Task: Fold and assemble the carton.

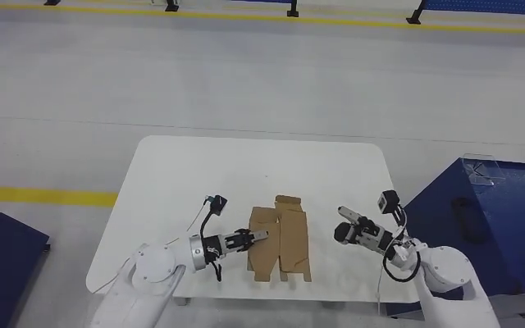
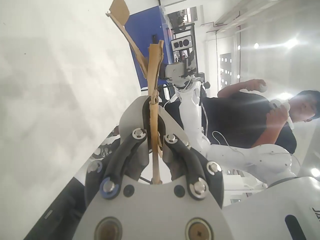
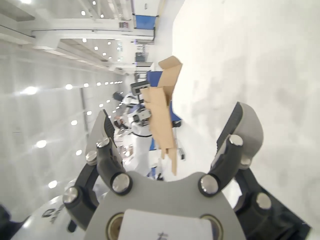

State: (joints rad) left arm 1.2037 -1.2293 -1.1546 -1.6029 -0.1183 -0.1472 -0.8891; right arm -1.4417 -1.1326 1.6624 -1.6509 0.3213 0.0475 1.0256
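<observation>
Top view: flat cardboard carton looked light, thin, bendy. Your left jaws were clamped on its edge; right jaws gaped empty nearby. Opposite edge, near crease, looked your best hold.

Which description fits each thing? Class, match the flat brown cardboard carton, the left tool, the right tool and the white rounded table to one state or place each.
Column one:
1. flat brown cardboard carton
2. left tool
3. right tool
4. white rounded table

Column two:
A. open, apart from the cardboard
B. lies beneath the cardboard
C. shut on a cardboard edge
D. not yet assembled, gripped at one side

Pairs: 1-D, 2-C, 3-A, 4-B
</observation>
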